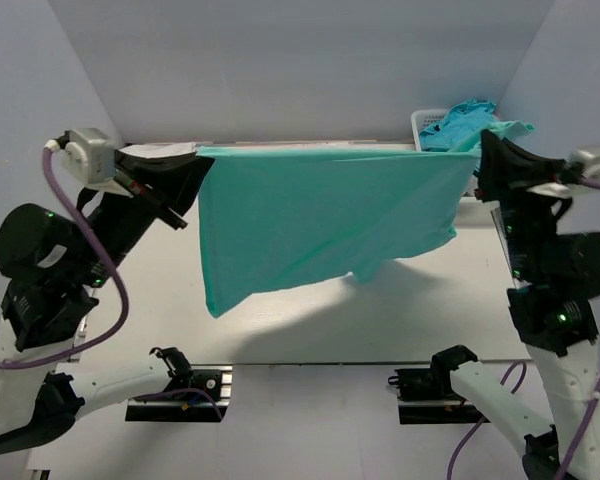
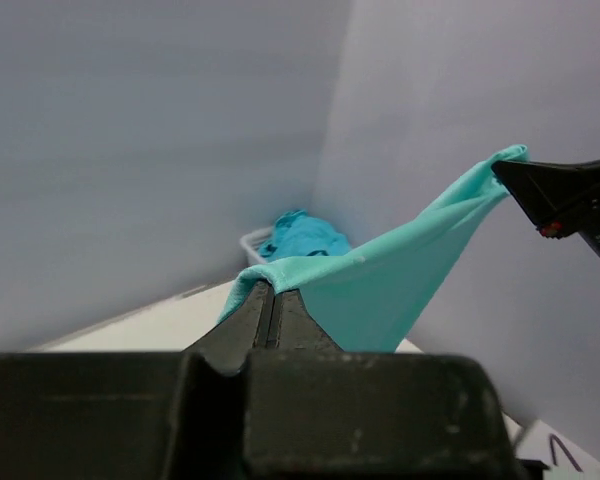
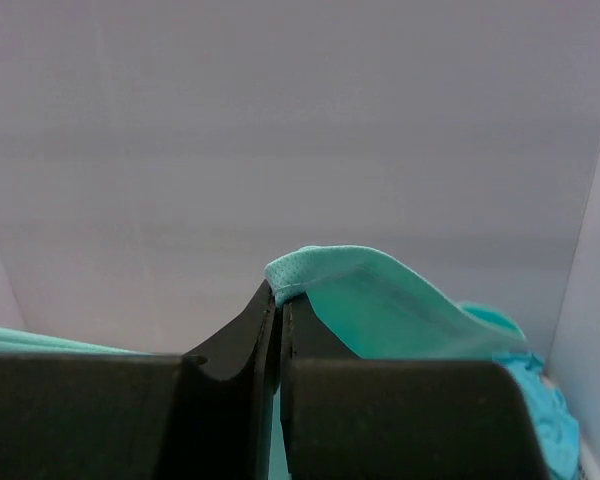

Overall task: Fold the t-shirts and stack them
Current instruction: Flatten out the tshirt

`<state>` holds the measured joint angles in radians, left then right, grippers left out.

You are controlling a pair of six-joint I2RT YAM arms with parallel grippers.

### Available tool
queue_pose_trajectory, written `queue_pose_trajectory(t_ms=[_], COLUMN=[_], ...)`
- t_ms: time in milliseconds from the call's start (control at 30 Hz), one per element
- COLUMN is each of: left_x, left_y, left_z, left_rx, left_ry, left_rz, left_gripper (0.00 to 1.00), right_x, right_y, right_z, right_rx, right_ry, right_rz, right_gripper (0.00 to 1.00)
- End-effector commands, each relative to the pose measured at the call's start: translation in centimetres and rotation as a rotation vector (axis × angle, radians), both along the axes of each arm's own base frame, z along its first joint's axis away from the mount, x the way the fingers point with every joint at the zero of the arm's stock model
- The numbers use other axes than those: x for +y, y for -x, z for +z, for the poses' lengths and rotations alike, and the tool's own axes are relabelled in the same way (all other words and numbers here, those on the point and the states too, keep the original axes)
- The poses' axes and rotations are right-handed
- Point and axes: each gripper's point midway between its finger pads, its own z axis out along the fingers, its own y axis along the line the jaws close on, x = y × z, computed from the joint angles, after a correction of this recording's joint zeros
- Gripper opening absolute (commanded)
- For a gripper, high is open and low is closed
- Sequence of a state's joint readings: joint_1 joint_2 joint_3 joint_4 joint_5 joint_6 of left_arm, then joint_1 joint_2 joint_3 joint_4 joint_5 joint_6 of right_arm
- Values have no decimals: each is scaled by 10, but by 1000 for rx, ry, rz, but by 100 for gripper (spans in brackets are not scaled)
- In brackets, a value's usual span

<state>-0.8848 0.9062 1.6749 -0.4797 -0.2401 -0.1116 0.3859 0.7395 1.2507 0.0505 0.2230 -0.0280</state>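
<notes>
The white table (image 1: 310, 330) lies below both sets of fingers. The mint-green t-shirt (image 1: 320, 215) hangs stretched between them, its top edge taut and its body drooping above the table. Just beyond the right fingers, a white basket (image 1: 420, 125) holds turquoise t-shirts (image 1: 465, 120). The left gripper (image 1: 198, 160) and right gripper (image 1: 478, 160) each pinch tight on a top corner.

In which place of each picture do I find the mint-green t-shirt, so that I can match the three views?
Top external: the mint-green t-shirt hangs stretched across the middle, between the left hand and the right hand.
Left wrist: the shirt runs from the lower middle up towards the right edge.
Right wrist: the shirt starts at the middle and slopes to the lower right.
Shared landmark: the turquoise pile, seen in all three views.
</notes>
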Motion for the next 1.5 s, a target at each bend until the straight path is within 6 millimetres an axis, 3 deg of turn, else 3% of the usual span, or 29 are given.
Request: queue_pose_trajectory(t_ms=[0,167,367,400,467,500,567,600,633,667,767,800,867,900,933,1000,1033,1067,1100,1133,1167,1200,1267,1300,1333,1367,1400,1433,1467], left_x=[18,25,25,28,27,27,38,36,27,40,36,32,27,19,9,9,1,13,19,24,29,47,55,67,68,67,75,75,73], left_y=[45,62,41,38,22,-1,-29,-42,-59,-72,-108,-115,-129,-136,-150,-170,-185,-199,-207,-217,-228,-244,-266,-282,-296,-315,-328,-339,-360], left_z=[39,50,38,38,31,14,-4,-20,-37,-52,-113,-125,-162,-180,-214,-247,-282,-296,-314,-324,-334,-361,-382,-382,-409,-404,-408,-416,-424], left_rx=[-152,-177,-93,-78,-13,84,163,214,262,301,418,440,488,512,564,632,691,734,773,802,832,884,929,929,959,933,935,951,953], left_ry=[43,78,90,106,120,123,146,141,110,113,33,13,-63,-106,-172,-225,-300,-299,-321,-330,-332,-363,-358,-345,-387,-351,-369,-371,-359], left_rz=[-120,-167,-88,-71,-9,87,255,316,379,517,758,794,890,902,945,991,995,1036,1058,1073,1086,1141,1152,1171,1176,1179,1175,1159,1153], left_gripper=[0,0,0,0,0,0,0,0,0,0,0,0,0,0,0,0,0,0,0,0,0,0,0,0,0,0,0,0,5], right_x=[-15,-9,-18,-12,-10,2,11,23,27,31,54,55,70,73,82,94,102,109,111,116,123,124,130,137,134,141,144,144,146], right_y=[52,97,88,69,55,29,11,-20,-29,-38,-94,-100,-131,-135,-152,-172,-188,-204,-212,-230,-250,-259,-289,-308,-322,-343,-357,-375,-385], right_z=[47,74,84,78,75,63,57,41,36,31,-16,-22,-68,-70,-105,-136,-163,-187,-192,-225,-235,-240,-324,-292,-334,-350,-335,-344,-379], right_rx=[-155,-268,-286,-250,-228,-172,-144,-81,-61,-36,102,116,219,208,281,346,409,462,480,551,569,578,745,695,767,782,750,744,785], right_ry=[-42,-20,-66,-57,-64,-60,-78,-56,-60,-70,-44,-44,-26,-35,-30,-14,0,10,15,34,48,60,160,151,224,240,238,264,316], right_rz=[30,139,81,75,58,78,94,95,98,107,106,102,116,125,130,147,147,142,139,117,104,93,29,17,-47,-68,-88,-146,-170], right_gripper=[0,0,0,0,0,0,0,0,0,0,0,0,0,0,0,0,0,0,0,0,0,0,0,0,0,0,0,0,7])
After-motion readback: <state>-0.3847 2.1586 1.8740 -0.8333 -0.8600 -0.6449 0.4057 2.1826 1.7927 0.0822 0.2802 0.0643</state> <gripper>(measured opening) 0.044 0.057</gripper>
